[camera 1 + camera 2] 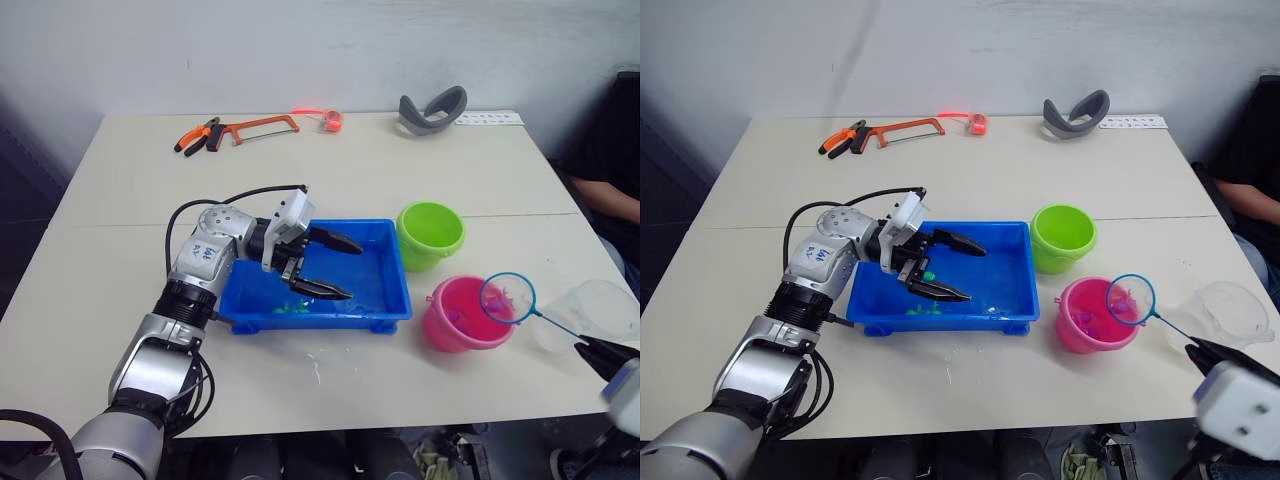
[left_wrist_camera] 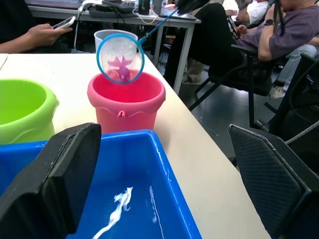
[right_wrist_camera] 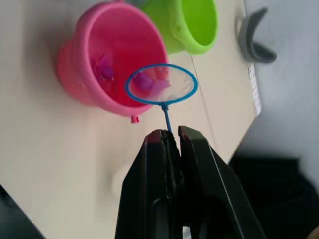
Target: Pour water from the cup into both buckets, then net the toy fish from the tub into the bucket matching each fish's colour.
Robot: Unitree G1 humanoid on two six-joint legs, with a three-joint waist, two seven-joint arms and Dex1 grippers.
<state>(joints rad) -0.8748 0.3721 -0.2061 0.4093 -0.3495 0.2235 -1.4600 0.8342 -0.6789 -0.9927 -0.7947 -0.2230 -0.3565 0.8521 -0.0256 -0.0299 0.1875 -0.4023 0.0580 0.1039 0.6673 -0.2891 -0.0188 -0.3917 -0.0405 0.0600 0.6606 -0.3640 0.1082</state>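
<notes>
The netting step is in hand: the right jaws [image 3: 172, 137], clamped on the net's [image 3: 160, 84] thin handle, hold its hoop with a magenta fish [image 2: 121, 68] over the pink bucket [image 1: 462, 314] just ahead, so tipping it in likely comes next, while the left jaws [image 1: 328, 266] gape above the blue tub [image 1: 385, 300].

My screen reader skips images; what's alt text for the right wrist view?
The right gripper, shut on the net, holds a magenta toy fish in it over the pink bucket, with the green bucket just beyond.
</notes>
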